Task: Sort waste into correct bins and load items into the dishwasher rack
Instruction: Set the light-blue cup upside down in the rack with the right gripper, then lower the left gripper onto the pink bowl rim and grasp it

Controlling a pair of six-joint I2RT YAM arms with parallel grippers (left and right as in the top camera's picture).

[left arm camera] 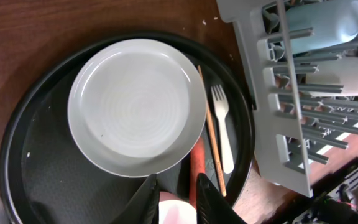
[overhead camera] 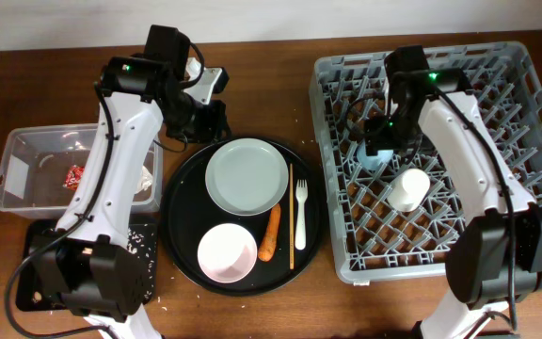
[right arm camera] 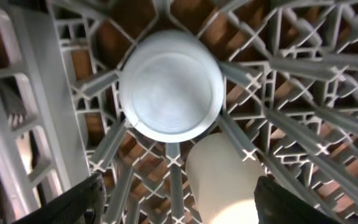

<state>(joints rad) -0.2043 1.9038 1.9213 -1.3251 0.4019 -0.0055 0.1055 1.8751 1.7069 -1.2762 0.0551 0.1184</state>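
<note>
In the grey dishwasher rack [overhead camera: 497, 85] the light blue cup [right arm camera: 169, 87] stands upside down among the pegs, and the white cup [right arm camera: 219, 180] lies beside it. My right gripper [right arm camera: 179, 208] hovers over them, open wide and holding nothing. The pale plate [left arm camera: 135, 106], white bowl [overhead camera: 227, 252], carrot [overhead camera: 271, 233], chopsticks [left arm camera: 211, 130] and fork [left arm camera: 222, 124] all rest on the round black tray [overhead camera: 179, 198]. My left gripper [left arm camera: 180, 199] hangs above that tray's far left rim, its jaws narrowly apart and empty.
A clear tub [overhead camera: 26, 151] at the left holds a red wrapper [overhead camera: 75, 175] and white tissue [overhead camera: 145, 184]. In front of it, the shallow black tray [overhead camera: 144, 273] carries rice-like scraps. The round tray sits right up against the rack.
</note>
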